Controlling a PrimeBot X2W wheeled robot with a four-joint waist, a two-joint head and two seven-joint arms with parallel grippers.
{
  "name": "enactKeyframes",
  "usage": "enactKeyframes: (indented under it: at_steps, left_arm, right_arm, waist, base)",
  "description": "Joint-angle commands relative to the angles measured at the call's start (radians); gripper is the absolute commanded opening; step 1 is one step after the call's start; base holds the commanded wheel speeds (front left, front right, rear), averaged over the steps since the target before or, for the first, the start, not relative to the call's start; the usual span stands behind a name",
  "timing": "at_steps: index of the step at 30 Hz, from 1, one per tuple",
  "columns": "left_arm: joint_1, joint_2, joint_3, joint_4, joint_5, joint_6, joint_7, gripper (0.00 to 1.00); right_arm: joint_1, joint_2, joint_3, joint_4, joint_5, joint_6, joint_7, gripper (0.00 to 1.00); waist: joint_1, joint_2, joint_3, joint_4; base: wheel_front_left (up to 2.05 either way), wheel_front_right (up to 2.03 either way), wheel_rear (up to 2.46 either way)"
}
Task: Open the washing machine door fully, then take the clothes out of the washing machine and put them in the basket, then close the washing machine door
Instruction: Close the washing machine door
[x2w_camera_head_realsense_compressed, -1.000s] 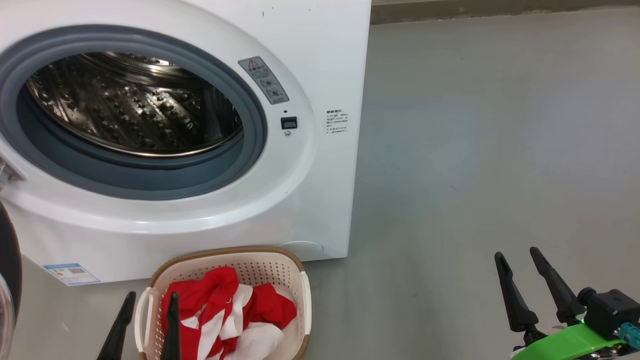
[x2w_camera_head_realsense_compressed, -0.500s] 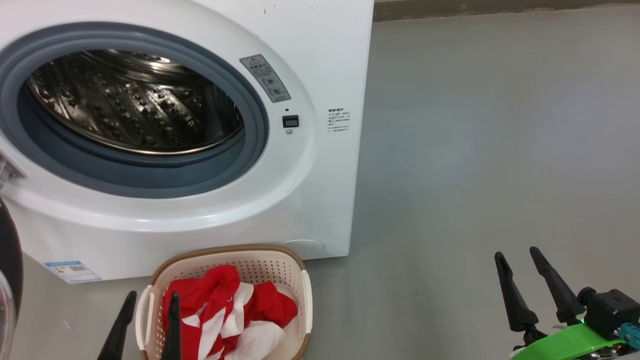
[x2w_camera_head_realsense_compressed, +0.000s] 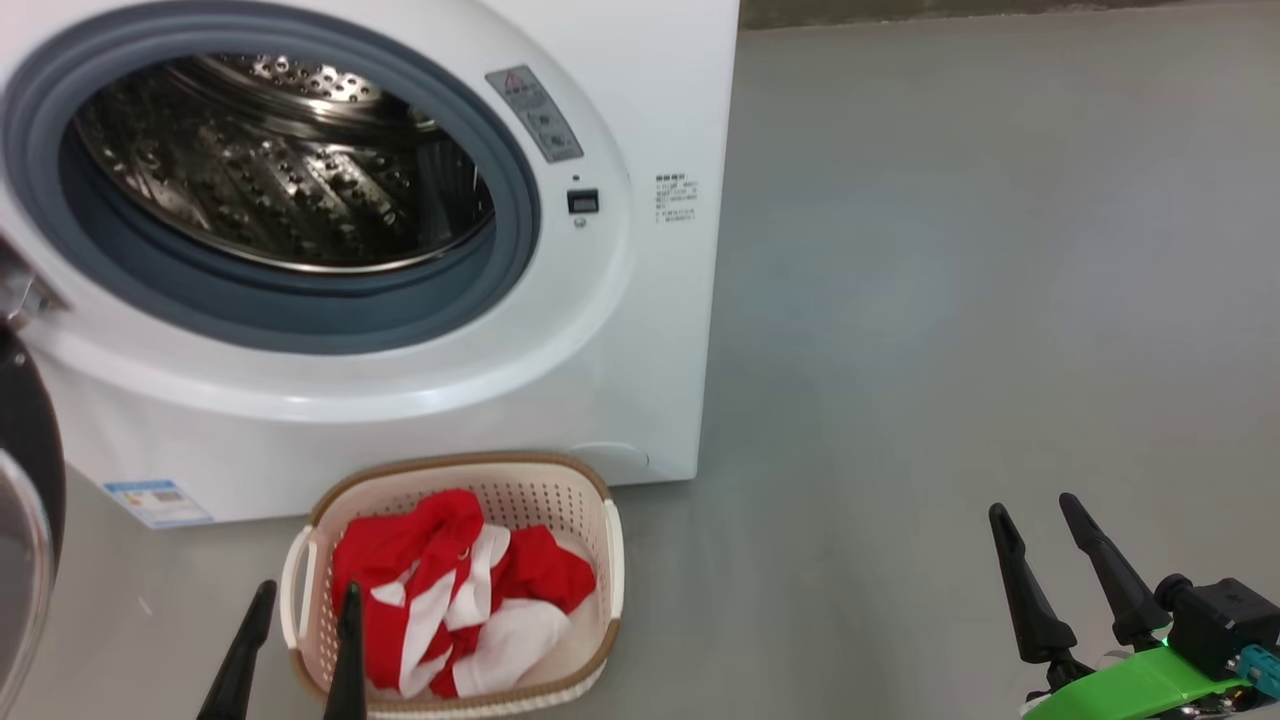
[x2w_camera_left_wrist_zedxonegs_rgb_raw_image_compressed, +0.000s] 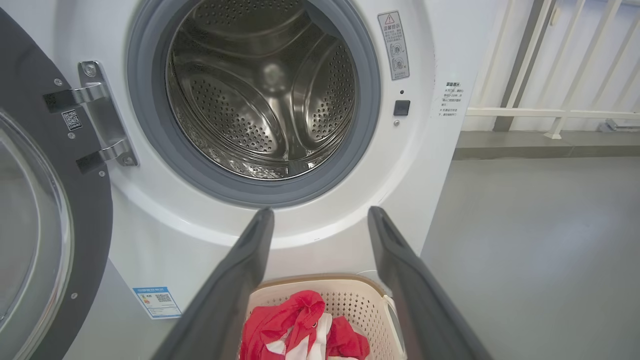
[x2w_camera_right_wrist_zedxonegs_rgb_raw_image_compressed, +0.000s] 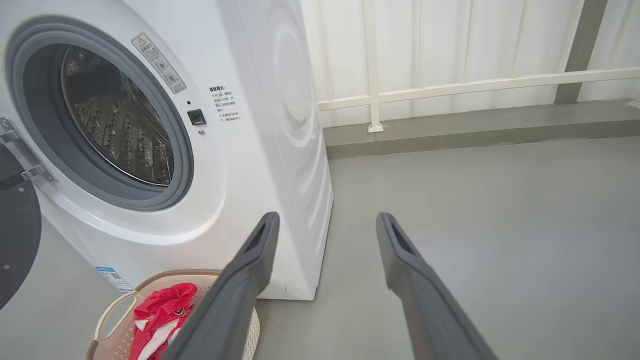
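While the left gripper (x2w_camera_head_realsense_compressed: 306, 605) hangs low with its two fingers apart and holding nothing, it is near the left side of the basket (x2w_camera_head_realsense_compressed: 455, 463). The right gripper (x2w_camera_head_realsense_compressed: 1033, 512), well apart to the right above the grey floor (x2w_camera_head_realsense_compressed: 950, 300), also has its fingers spread and grips nothing. The clothes (x2w_camera_head_realsense_compressed: 450, 590) lie inside the basket, which stands on the floor just in front of the washing machine (x2w_camera_head_realsense_compressed: 650, 350). Farther back, the steel drum (x2w_camera_head_realsense_compressed: 280, 170) is uncovered, and the washing machine door (x2w_camera_head_realsense_compressed: 28, 430) is swung out to the left.
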Motion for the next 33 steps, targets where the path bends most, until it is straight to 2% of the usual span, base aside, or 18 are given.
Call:
enactKeyframes:
  at_steps: [1, 9, 21, 33]
  left_arm:
    - [-0.028, 0.009, 0.027, -0.031, 0.012, 0.007, -0.005, 1.0]
    - [-0.028, 0.009, 0.027, -0.038, 0.003, 0.001, -0.005, 1.0]
    - [-0.031, 0.009, 0.023, -0.038, -0.002, 0.002, -0.005, 1.0]
    - [-0.027, 0.009, 0.006, -0.03, -0.025, 0.025, -0.005, 1.0]
  right_arm:
    - [-0.014, -0.02, 0.02, -0.025, -0.003, 0.006, -0.006, 1.0]
    - [-0.013, -0.024, 0.022, -0.023, -0.001, 0.006, -0.006, 1.0]
    - [-0.012, -0.022, 0.026, -0.025, -0.005, 0.006, -0.006, 1.0]
    - [-0.018, -0.031, 0.045, -0.025, -0.005, 0.006, -0.006, 1.0]
  waist:
    - [0.0, 0.0, 0.0, 0.001]
    - [0.0, 0.0, 0.001, 0.005]
    - [0.0, 0.0, 0.004, 0.018]
    - [0.0, 0.0, 0.004, 0.101]
  base:
    - [-1.47, 1.47, 0.0]
    - [-0.96, 0.96, 0.0]
    - [-0.05, 0.05, 0.0]
    - [0.0, 0.0, 0.0]
